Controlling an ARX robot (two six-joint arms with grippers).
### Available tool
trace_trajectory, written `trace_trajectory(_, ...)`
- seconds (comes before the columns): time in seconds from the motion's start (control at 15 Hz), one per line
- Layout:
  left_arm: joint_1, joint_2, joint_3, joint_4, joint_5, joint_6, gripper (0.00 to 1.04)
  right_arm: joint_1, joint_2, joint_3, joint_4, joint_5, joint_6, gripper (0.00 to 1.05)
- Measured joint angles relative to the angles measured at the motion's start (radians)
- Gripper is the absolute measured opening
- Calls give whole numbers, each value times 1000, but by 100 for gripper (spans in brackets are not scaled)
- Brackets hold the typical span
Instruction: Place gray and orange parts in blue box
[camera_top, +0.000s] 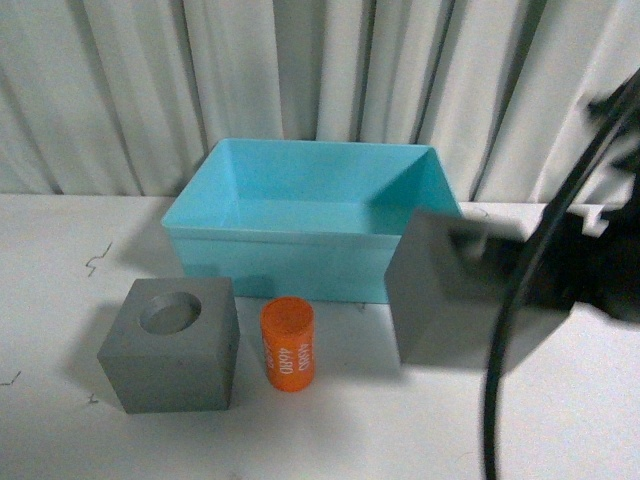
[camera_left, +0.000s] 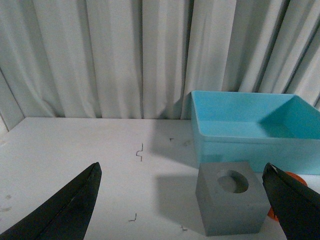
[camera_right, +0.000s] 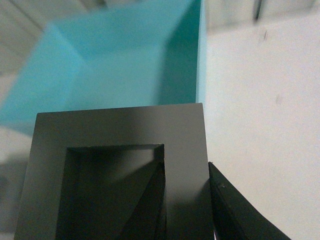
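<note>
Right gripper (camera_right: 187, 200) clamped on the rectangular-hole cube (camera_top: 440, 290): one finger inside the hole, the other against an outer wall. Cube is tilted at the right front corner of the box (camera_top: 280, 240), possibly off the table (camera_top: 350, 430); the blur there prevents confirming. Left gripper (camera_left: 181, 166) spread wide, holding nothing. Round-hole cube (camera_top: 170, 350) and orange cylinder (camera_top: 288, 345) stand side by side, apart, just before the box. Curtain (camera_top: 300, 70) behind.
</note>
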Motion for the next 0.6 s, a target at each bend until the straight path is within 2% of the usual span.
trace_trajectory(0.07, 0, 0, 0, 0, 0, 0, 98, -95, -110, 162, 100, -31, -109, 19)
trace_trajectory(0.13, 0, 0, 0, 0, 0, 0, 98, -110, -31, 253, 123, -18, -165, 19)
trace_trajectory(0.33, 0, 0, 0, 0, 0, 0, 98, -91, 239, 438, 61, 1, -206, 19)
trace_trajectory(0.6, 0, 0, 0, 0, 0, 0, 98, -48, 426, 654, -4, 40, -201, 19)
